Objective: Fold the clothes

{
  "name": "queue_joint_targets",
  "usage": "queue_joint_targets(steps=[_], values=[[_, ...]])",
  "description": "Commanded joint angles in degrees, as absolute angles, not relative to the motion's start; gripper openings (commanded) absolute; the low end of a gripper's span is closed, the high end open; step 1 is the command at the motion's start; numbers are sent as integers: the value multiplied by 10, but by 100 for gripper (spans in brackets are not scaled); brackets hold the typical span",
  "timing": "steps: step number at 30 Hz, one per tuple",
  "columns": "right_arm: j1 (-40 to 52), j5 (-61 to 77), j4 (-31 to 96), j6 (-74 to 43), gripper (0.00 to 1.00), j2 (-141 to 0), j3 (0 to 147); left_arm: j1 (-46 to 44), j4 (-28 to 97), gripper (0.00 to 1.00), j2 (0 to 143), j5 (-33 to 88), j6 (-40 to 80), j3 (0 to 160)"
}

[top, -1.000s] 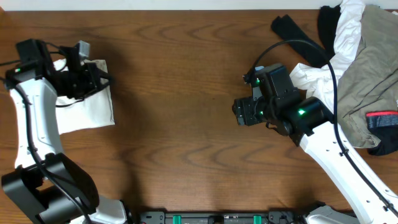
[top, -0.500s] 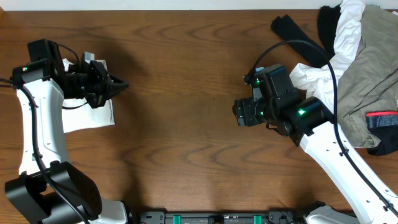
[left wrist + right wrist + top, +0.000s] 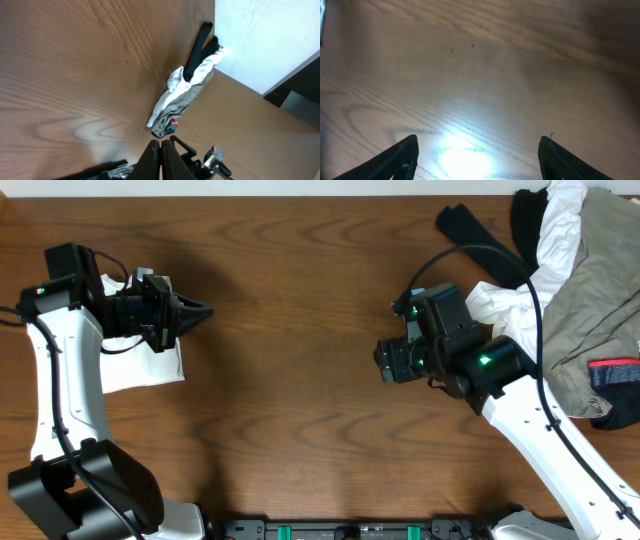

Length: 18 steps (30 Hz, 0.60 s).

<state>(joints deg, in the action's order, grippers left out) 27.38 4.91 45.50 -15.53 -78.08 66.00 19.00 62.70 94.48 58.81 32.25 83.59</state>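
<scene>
A folded white garment (image 3: 140, 360) lies flat at the table's left edge, partly under my left arm. My left gripper (image 3: 205, 310) is shut and empty, pointing right just past the garment's right edge; in the left wrist view its fingers (image 3: 161, 152) are pressed together. A pile of clothes (image 3: 580, 290) sits at the far right: white, khaki-grey, black, and navy with a red band (image 3: 612, 366). It also shows in the left wrist view (image 3: 182, 95). My right gripper (image 3: 385, 363) is open and empty over bare wood, left of the pile; its fingertips (image 3: 405, 155) stand wide apart.
The wooden table (image 3: 300, 380) spans the whole view between the arms. A black garment (image 3: 470, 228) trails from the pile's top left. A white wall (image 3: 265, 35) stands beyond the table's far edge.
My left arm swung its gripper off the folded white garment and turned it to point right; it now holds nearly still. The right arm has not moved.
</scene>
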Motion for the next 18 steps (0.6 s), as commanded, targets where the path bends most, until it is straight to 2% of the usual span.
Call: queue_joint_targets(steps=[1, 8, 9, 11, 18], values=[[270, 45, 434, -154, 74, -776, 662, 185, 630, 6, 931, 600, 272, 846], [270, 45, 405, -154, 71, -776, 662, 143, 632, 6, 931, 563, 259, 846], [269, 45, 404, -154, 62, -776, 662, 137, 631, 6, 931, 560, 259, 846], [267, 45, 403, -159, 1, -776, 662, 126, 628, 6, 931, 559, 257, 846], [265, 45, 390, -185, 1, -776, 662, 114, 628, 6, 931, 558, 250, 846]])
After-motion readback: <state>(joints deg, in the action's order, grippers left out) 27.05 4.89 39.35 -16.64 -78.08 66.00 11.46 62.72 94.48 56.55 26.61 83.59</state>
